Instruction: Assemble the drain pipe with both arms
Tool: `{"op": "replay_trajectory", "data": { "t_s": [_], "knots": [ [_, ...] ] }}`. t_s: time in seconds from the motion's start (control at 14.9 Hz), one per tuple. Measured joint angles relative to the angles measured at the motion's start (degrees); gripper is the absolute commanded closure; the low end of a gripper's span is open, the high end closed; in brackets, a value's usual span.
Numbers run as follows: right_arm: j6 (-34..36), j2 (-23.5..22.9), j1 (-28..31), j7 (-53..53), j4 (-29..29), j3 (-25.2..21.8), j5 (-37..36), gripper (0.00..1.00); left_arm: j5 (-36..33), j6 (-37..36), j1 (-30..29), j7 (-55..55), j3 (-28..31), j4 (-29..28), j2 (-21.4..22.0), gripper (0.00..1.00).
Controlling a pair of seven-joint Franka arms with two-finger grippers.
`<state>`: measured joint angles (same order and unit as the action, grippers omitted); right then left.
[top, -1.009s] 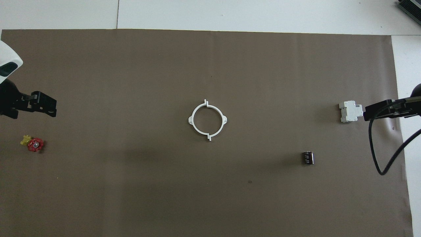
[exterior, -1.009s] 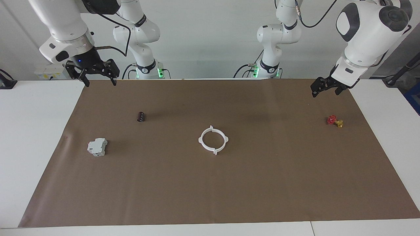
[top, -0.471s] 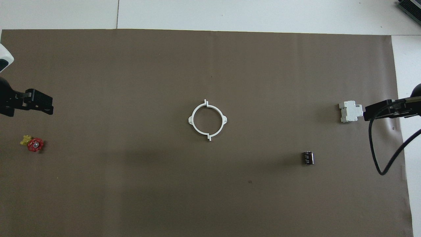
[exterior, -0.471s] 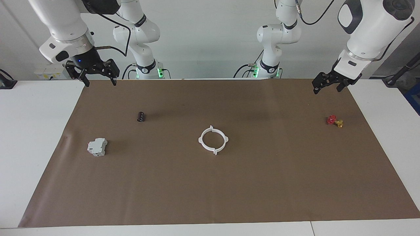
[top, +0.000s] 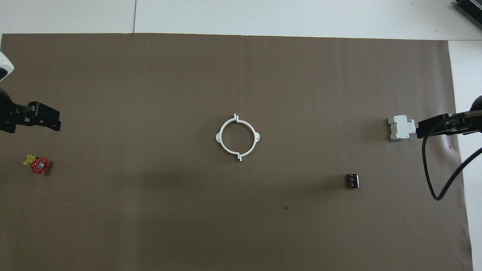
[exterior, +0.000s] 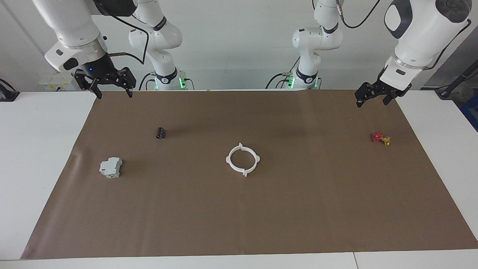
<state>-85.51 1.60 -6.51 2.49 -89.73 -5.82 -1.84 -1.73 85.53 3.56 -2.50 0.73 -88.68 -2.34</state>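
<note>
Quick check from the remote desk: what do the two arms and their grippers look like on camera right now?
Both arms are glossy white, rounded segments with dark grey joint caps. The right gripper is black with a black cable trailing off. The left gripper is black under a white wrist block. Green lights glow at both bases.

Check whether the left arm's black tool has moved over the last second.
Yes. In the facing view the left tool has risen slightly over the left arm's edge of the brown mat; the flat white plastic ring stayed put.
</note>
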Motion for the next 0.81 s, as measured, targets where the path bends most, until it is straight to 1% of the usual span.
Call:
{"op": "replay_trajectory", "data": {
  "t_s": [0.81],
  "knots": [
    [0.0, 0.0, 0.0, 0.0, 0.0, 0.0, 0.0, 0.0, 1.1, 0.1, 0.0, 0.0, 0.0, 0.0, 0.0, 0.0]
  ]
}}
